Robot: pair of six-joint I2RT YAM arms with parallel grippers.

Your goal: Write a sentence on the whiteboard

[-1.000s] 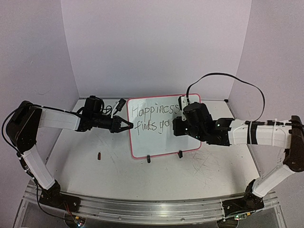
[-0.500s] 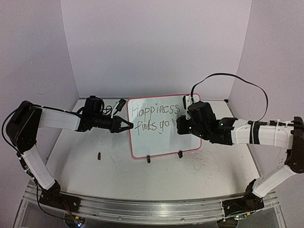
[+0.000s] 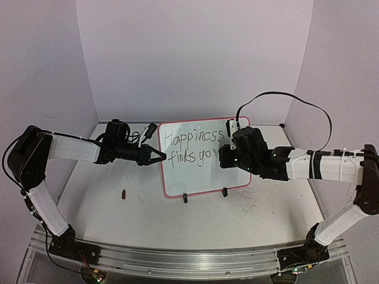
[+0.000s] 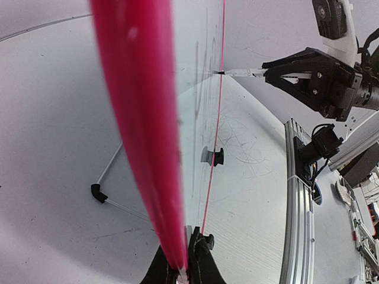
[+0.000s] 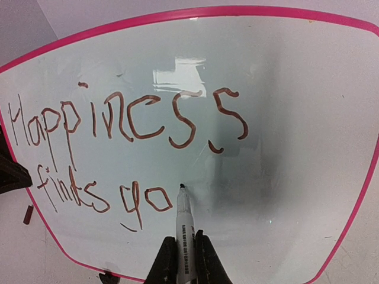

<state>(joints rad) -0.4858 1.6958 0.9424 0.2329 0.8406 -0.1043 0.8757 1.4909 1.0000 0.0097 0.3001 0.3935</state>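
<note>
The whiteboard [image 3: 198,177] is stood upright on two black clip feet [image 3: 185,198] at the middle of the table [image 3: 148,225], toward the far side, with its face turned to the near edge. Its left edge is pinched by the left gripper [image 3: 159,157]. In the left wrist view the jaws are seen narrowed tight onto the pink rim of the board.

The sentence [image 5: 127,118] is set in two lines across the left and middle of the board: "Happiness" above, "finds yo" below.

A marker [image 5: 182,222] is clamped in the right gripper [image 5: 182,263], the jaws closed on its barrel. The marker tip is laid against the board just right of the "o", below the next-to-last "s" of the upper line.

A small dark object [image 3: 124,194] is noted on the table, left of the board and nearer, apart from it. What it is cannot be told.
</note>
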